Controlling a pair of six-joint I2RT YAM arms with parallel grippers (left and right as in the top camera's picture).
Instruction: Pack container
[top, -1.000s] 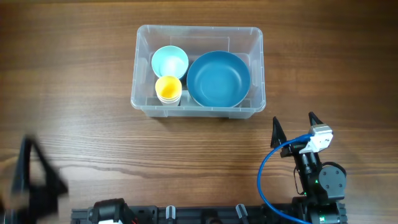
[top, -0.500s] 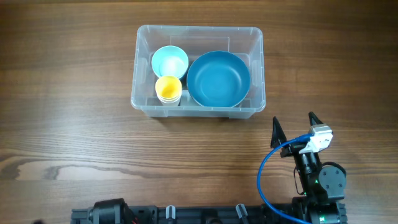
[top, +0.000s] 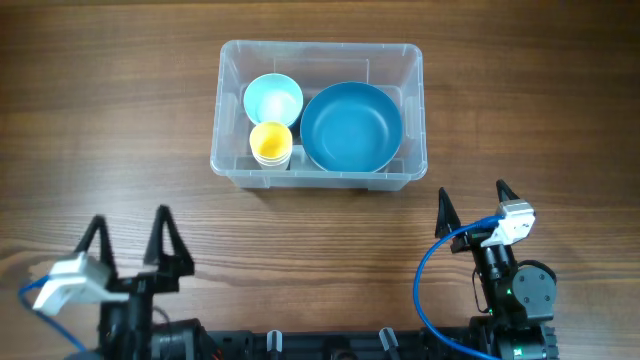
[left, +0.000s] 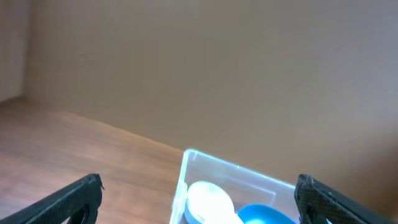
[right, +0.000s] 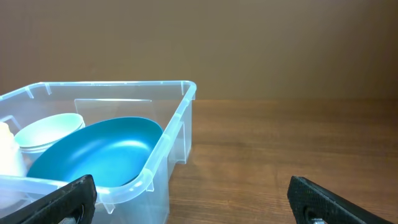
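The clear plastic container (top: 318, 52) stands on the wooden table at the back centre. It holds a large blue bowl (top: 351, 126), a pale blue bowl (top: 272, 99) and a yellow cup (top: 270, 142). It also shows in the left wrist view (left: 186, 163) and in the right wrist view (right: 174, 127). My left gripper (top: 128, 232) is open and empty at the front left. My right gripper (top: 472, 200) is open and empty at the front right, near the container's front right corner.
The wooden table (top: 110, 120) runs all round the container. A blue cable (top: 425, 280) loops off the right arm. A plain brown wall fills the background in both wrist views.
The left arm was at the far left edge a second ago, left the view, and now sits at the front left with its fingers open. The right arm has not moved.
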